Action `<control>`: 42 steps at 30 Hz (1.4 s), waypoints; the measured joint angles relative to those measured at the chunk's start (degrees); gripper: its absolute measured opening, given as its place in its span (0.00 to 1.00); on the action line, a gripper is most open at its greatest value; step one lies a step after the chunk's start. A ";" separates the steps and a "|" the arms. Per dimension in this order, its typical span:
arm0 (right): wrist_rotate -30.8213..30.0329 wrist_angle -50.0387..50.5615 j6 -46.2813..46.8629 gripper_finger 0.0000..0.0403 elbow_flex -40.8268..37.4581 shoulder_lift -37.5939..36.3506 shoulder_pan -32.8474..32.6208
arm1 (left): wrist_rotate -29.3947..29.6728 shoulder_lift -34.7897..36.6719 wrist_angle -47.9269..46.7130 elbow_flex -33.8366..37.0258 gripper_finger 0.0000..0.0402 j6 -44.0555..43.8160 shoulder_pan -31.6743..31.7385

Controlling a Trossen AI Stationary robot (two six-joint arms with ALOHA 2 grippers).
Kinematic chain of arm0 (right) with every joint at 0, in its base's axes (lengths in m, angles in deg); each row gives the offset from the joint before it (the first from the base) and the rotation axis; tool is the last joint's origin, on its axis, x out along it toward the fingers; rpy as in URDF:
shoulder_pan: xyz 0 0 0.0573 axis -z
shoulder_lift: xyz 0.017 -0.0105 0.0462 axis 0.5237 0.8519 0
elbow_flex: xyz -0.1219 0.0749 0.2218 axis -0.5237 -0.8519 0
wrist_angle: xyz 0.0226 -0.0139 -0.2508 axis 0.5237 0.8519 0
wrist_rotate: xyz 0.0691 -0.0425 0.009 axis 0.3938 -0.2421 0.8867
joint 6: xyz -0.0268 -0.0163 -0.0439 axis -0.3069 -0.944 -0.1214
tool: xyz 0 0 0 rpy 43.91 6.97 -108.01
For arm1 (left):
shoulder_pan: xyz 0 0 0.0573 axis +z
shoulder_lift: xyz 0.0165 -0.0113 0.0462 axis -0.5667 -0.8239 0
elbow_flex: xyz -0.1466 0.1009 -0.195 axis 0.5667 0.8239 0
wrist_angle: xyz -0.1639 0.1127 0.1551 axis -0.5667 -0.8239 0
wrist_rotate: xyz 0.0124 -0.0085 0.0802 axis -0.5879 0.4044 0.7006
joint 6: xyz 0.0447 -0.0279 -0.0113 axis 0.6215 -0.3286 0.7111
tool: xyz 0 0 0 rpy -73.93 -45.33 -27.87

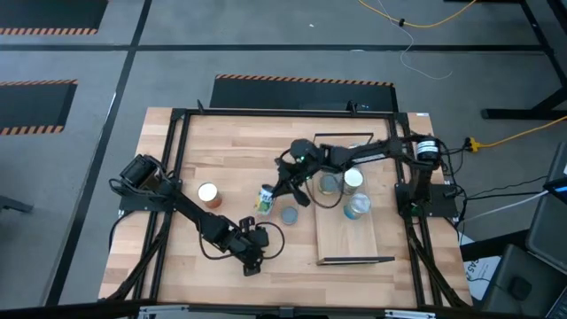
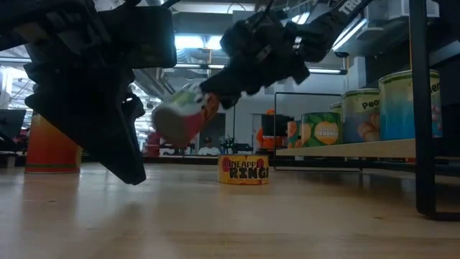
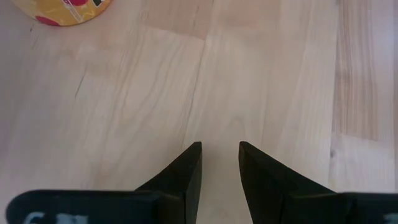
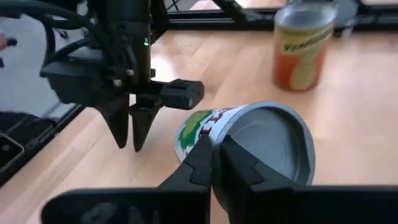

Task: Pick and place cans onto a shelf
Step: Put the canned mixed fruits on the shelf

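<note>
My right gripper (image 1: 276,197) is shut on a can with a green, white and red label (image 1: 264,199), held above the table's middle, left of the shelf (image 1: 347,239). Five cans (image 1: 353,180) stand upright on the far part of the shelf. A low yellow can with a grey top (image 1: 290,214) stands on the table just below and right of the held can. An orange can (image 1: 208,195) stands upright farther left. My left gripper (image 1: 252,259) hovers open near the table's front edge, with nothing between its fingers (image 3: 193,168). My right gripper pinches the rim of the can's grey end (image 4: 217,134), one finger on the labelled side wall and the other across the end face. The fingers (image 4: 202,158) come slanting down from the table's far right. The can (image 2: 183,115) hangs tilted, clear of the table.
Dark metal frames (image 1: 354,260) stand at the shelf's two short ends, and the near half of its board is bare. A black frame (image 1: 173,159) runs round the tabletop. In the low view my left arm (image 2: 93,86) fills the foreground beside the held can.
</note>
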State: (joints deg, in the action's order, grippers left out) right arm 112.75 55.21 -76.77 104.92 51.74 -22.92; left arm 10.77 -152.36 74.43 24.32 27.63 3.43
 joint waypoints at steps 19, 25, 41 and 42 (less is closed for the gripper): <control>-12.08 35.88 -12.15 0.04 0.04 -31.47 -2.94 | 0.04 -0.07 0.29 0.00 0.25 -0.03 -0.04; -16.25 43.75 -11.78 0.04 0.07 -38.15 -9.70 | 0.09 -0.07 0.36 0.00 0.25 -0.05 -0.04; -44.00 57.87 -6.14 0.04 0.02 -41.26 -29.34 | 0.13 -0.07 0.37 0.00 0.25 -0.08 -0.04; -45.15 57.80 -6.13 0.04 0.03 -40.86 -30.06 | 0.13 -0.07 0.37 0.00 0.25 -0.08 -0.04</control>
State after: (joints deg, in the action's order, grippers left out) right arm 67.60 113.01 -82.90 104.94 10.88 -52.98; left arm 10.90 -152.42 74.80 24.32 27.56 3.39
